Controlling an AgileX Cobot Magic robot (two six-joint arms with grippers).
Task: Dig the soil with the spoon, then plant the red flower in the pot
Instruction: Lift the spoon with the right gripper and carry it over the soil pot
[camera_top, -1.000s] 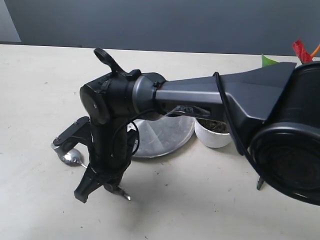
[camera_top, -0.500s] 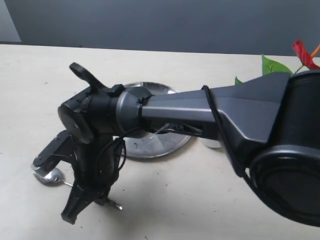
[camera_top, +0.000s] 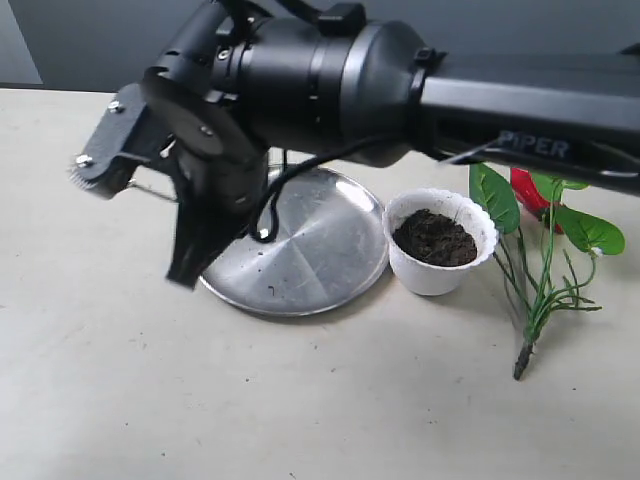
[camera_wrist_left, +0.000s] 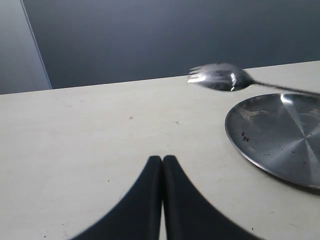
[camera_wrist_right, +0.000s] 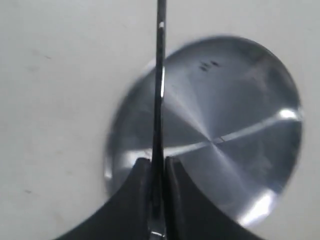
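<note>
Right gripper (camera_wrist_right: 153, 175), fingers pinching the spoon (camera_wrist_right: 160, 100) handle, holds it above the plate (camera_wrist_right: 225, 130); thin slick metal could swivel. Left fingers (camera_wrist_left: 145, 200) closed, empty. Soil (camera_top: 436, 238) fills pot (camera_top: 440, 275); flower (camera_top: 545, 240) lies beside.

"piper" on black arm (camera_top: 530, 110)

arm (camera_top: 330, 80): glossy black housing | white "PIPER" lettering | black cable | silver screws
</note>
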